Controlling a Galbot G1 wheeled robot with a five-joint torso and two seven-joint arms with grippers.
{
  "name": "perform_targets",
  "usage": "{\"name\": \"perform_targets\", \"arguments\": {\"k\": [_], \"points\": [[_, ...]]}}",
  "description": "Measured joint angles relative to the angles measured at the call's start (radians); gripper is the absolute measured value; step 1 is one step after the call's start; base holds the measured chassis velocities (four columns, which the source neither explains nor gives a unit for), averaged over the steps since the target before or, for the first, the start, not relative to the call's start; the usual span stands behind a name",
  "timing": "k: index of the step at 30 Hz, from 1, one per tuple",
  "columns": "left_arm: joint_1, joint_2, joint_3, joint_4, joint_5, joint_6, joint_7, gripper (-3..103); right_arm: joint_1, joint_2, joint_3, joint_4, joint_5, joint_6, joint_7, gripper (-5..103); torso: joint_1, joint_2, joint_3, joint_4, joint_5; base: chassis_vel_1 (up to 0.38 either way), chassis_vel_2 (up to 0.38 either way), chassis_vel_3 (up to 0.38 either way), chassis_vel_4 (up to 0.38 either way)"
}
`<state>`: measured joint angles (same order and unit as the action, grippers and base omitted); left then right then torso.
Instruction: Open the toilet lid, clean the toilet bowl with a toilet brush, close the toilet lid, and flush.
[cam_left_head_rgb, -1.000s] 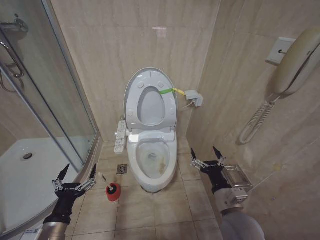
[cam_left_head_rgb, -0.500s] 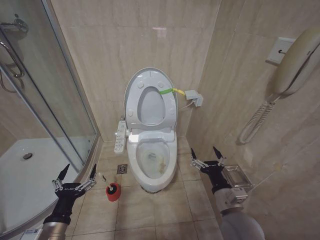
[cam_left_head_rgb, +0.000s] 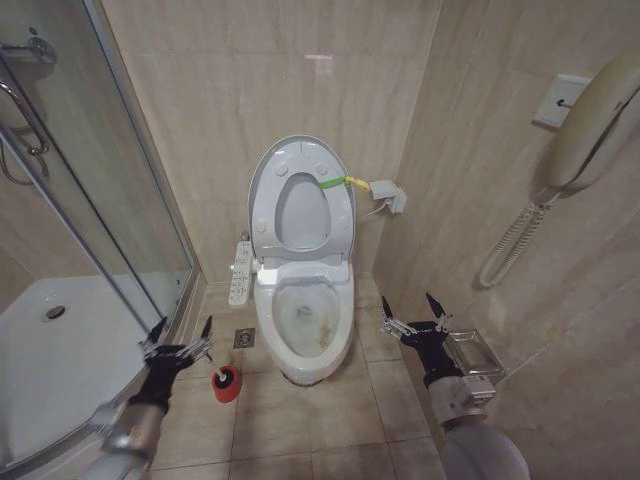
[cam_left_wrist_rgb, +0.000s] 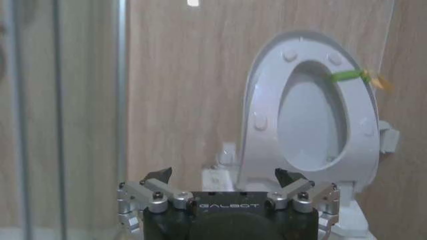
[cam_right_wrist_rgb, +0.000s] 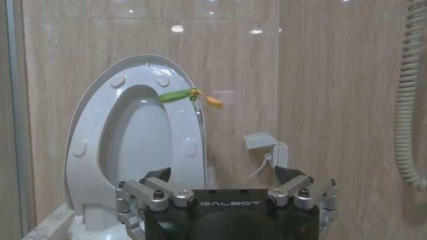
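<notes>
From my head camera I get the floor and the basin: the toilet bowl (cam_left_head_rgb: 308, 322) sits open with brownish stains down its inside, and the toilet brush (cam_left_head_rgb: 222, 377) stands in its small red holder on the tiles just left of the bowl's base, beside the glass shower enclosure (cam_left_head_rgb: 90, 200). Both wrist cameras look higher, at the toilet lid (cam_left_wrist_rgb: 310, 115), which stands upright against the back wall with the ring seat raised against it, round bumpers showing and a green-yellow strap (cam_right_wrist_rgb: 190, 96) at its right edge. My left gripper (cam_left_head_rgb: 180, 343) hangs low with the forearm angled in from the lower left, fingers spread and empty, just beside the brush top. My right gripper (cam_left_head_rgb: 414, 314) hovers right of the bowl near the side wall, fingers parted, holding nothing.
</notes>
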<state>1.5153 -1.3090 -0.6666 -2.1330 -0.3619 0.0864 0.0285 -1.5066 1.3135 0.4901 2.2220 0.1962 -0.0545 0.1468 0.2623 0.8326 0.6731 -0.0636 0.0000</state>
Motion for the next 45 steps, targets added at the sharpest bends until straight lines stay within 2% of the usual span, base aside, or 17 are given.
{"name": "perform_targets", "arguments": {"k": [1, 2, 4, 5, 13, 16, 20, 21, 23, 26, 31, 36, 40, 45], "points": [[0.000, 0.000, 0.000, 0.000, 0.000, 0.000, 0.000, 100, 0.000, 0.000, 0.000, 0.000, 0.000, 0.000, 0.000, 100, 0.000, 0.000, 0.000, 0.0000, 0.0000, 0.000, 0.000, 0.000, 0.000], [-0.059, 0.008, 0.028, 0.031, -0.013, 0.054, -0.010, 100, 0.000, 0.000, 0.000, 0.000, 0.000, 0.000, 0.000, 100, 0.000, 0.000, 0.000, 0.0000, 0.0000, 0.000, 0.000, 0.000, 0.000], [-0.131, 0.019, 0.064, 0.068, -0.029, 0.120, -0.022, 100, 0.000, 0.000, 0.000, 0.000, 0.000, 0.000, 0.000, 100, 0.000, 0.000, 0.000, 0.0000, 0.0000, 0.000, 0.000, 0.000, 0.000], [-0.162, 0.023, 0.079, 0.083, -0.036, 0.148, -0.026, 100, 0.000, 0.000, 0.000, 0.000, 0.000, 0.000, 0.000, 100, 0.000, 0.000, 0.000, -0.0008, -0.0001, 0.000, 0.000, 0.000, 0.000], [-0.178, 0.026, 0.088, 0.092, -0.040, 0.164, -0.030, 100, 0.000, 0.000, 0.000, 0.000, 0.000, 0.000, 0.000, 100, 0.000, 0.000, 0.000, 0.0002, 0.0001, 0.000, 0.000, 0.000, 0.000], [-0.164, 0.025, 0.089, 0.027, -0.024, 0.135, -0.032, 100, 0.000, 0.000, 0.000, 0.000, 0.000, 0.000, 0.000, 100, 0.000, 0.000, 0.000, 0.0000, -0.0001, 0.000, 0.000, 0.000, 0.000], [-0.116, 0.019, 0.079, -0.148, 0.025, 0.038, -0.033, 100, 0.000, 0.000, 0.000, 0.000, 0.000, 0.000, 0.000, 100, 0.000, 0.000, 0.000, 0.0002, 0.0005, 0.000, 0.000, 0.000, 0.000], [-0.116, 0.019, 0.079, -0.148, 0.025, 0.038, -0.033, 100, 0.000, 0.000, 0.000, 0.000, 0.000, 0.000, 0.000, 100, 0.000, 0.000, 0.000, 0.0002, 0.0005, 0.000, 0.000, 0.000, 0.000], [-0.102, 0.015, 0.076, -0.194, 0.040, -0.002, -0.035, 100, 0.000, 0.000, 0.000, 0.000, 0.000, 0.000, 0.000, 100, 0.000, 0.000, 0.000, 0.0002, -0.0003, 0.000, 0.000, 0.000, 0.000], [-0.093, 0.013, 0.073, -0.205, 0.053, -0.030, -0.040, 100, 0.000, 0.000, 0.000, 0.000, 0.000, 0.000, 0.000, 100, 0.000, 0.000, 0.000, 0.0001, 0.0006, 0.000, 0.000, 0.000, 0.000], [-0.080, 0.009, 0.081, -0.137, 0.058, -0.078, -0.069, 100, 0.000, 0.000, 0.000, 0.000, 0.000, 0.000, 0.000, 100, 0.000, 0.000, 0.000, 0.0000, 0.0001, 0.000, 0.000, 0.000, 0.000], [-0.082, 0.006, 0.087, 0.021, 0.065, -0.170, -0.096, 100, 0.000, 0.000, 0.000, 0.000, 0.000, 0.000, 0.000, 100, 0.000, 0.000, 0.000, 0.0000, -0.0001, 0.000, 0.000, 0.000, 0.000], [-0.078, 0.006, 0.086, 0.083, 0.080, -0.211, -0.107, 100, 0.000, 0.000, 0.000, 0.000, 0.000, 0.000, 0.000, 100, 0.000, 0.000, 0.000, 0.0000, -0.0002, 0.000, 0.000, 0.000, 0.000], [-0.060, 0.008, 0.079, 0.098, 0.080, -0.224, -0.127, 100, 0.000, 0.000, 0.000, 0.000, 0.000, 0.000, 0.000, 100, 0.000, 0.000, 0.000, 0.0000, 0.0000, 0.000, 0.000, 0.000, 0.000]]}}
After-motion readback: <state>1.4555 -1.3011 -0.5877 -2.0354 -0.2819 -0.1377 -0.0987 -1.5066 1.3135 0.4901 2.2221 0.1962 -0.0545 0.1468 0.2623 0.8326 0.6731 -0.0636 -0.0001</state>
